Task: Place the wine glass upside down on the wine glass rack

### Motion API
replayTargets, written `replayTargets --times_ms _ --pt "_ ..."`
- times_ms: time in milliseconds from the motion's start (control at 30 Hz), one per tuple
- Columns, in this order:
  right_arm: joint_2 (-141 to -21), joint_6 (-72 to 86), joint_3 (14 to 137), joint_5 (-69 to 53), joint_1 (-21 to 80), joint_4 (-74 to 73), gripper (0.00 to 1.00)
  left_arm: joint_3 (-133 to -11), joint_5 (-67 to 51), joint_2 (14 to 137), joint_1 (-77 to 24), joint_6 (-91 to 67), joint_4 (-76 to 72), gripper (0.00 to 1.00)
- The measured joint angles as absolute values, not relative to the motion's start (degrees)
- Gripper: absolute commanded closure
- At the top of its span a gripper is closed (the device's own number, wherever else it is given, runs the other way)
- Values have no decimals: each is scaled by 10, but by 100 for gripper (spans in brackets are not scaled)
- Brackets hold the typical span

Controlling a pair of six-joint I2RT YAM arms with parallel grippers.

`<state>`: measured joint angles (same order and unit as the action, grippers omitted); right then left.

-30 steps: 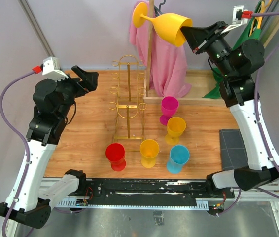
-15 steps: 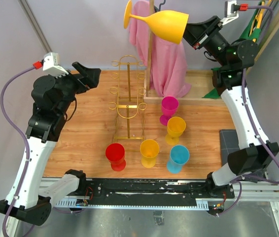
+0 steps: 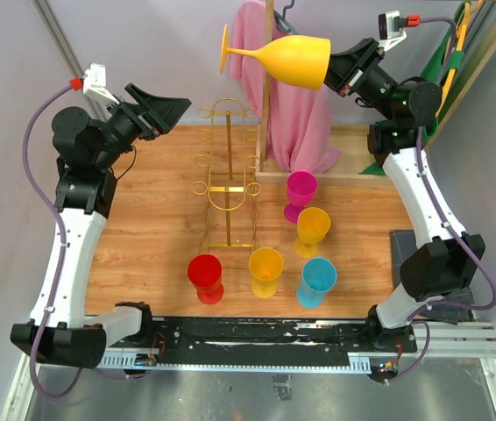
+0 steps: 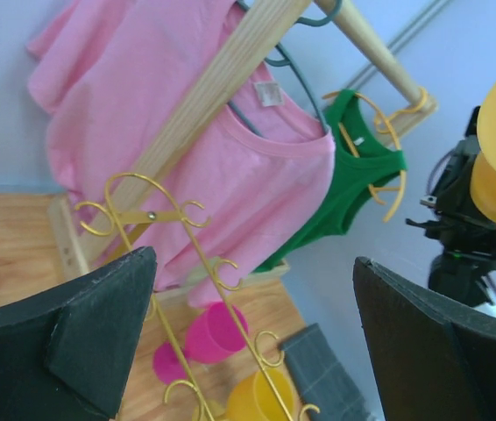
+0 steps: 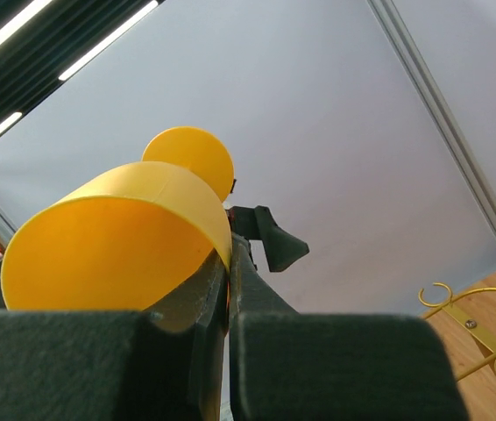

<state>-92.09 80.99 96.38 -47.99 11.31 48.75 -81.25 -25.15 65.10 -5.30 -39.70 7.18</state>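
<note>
My right gripper (image 3: 334, 72) is shut on the rim of a yellow wine glass (image 3: 287, 59), held high on its side, foot pointing left, above and right of the gold wire rack (image 3: 228, 171). The right wrist view shows the glass's bowl (image 5: 116, 237) pinched between my fingers (image 5: 318, 368), its round foot behind. My left gripper (image 3: 171, 112) is open and empty, raised left of the rack's top. In the left wrist view the rack's ring loops (image 4: 191, 289) run between my fingers (image 4: 73, 338).
A wooden clothes stand (image 3: 270, 79) with a pink shirt (image 3: 296, 123) and a green top stands behind the rack. On the table stand magenta (image 3: 300, 193), yellow (image 3: 312, 230), blue (image 3: 317, 281), yellow (image 3: 265, 270) and red (image 3: 205, 277) glasses. A grey mat (image 3: 414, 254) lies right.
My right gripper has turned the yellow glass from tilted to nearly level and drawn it a little left. My left gripper has risen and swung right toward the rack's top.
</note>
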Motion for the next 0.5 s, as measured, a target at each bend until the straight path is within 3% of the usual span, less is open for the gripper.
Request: replayTargets --times_ms 200,500 --pt "-921 821 962 -502 110 506 99 -740 -370 691 -9 -557 -127 2" --pt "-927 875 962 -521 110 576 99 -700 -444 771 -7 -850 -502 5"
